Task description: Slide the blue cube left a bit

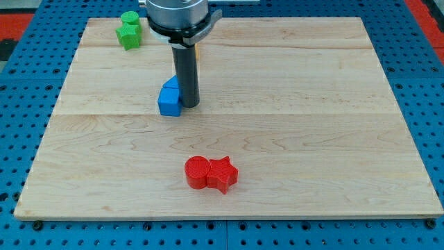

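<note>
The blue cube [169,102] sits on the wooden board [312,139] a little left of centre, in the upper half. A second blue block [170,83] touches its top side and is partly hidden by the rod. My tip [189,105] rests on the board right against the cube's right side. The dark rod rises from there to the arm's mount at the view's top.
A green block pair [128,30] lies near the board's top left corner. A red cylinder [197,172] and a red star [223,173] touch each other near the bottom centre. A yellow-orange piece [197,50] peeks from behind the rod.
</note>
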You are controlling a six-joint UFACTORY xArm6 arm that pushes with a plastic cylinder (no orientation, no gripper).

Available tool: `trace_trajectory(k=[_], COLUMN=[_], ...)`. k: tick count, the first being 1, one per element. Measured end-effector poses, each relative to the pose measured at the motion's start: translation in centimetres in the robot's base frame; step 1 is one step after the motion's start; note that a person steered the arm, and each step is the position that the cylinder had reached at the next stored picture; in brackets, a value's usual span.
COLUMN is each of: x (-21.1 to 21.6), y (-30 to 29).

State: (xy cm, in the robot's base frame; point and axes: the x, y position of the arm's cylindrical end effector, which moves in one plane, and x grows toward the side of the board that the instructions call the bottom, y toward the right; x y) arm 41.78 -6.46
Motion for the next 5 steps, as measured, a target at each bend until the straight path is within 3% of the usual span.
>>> trace_trajectory(k=[3, 5], x=[-4.8, -2.2], y=[-1.8, -0.6])
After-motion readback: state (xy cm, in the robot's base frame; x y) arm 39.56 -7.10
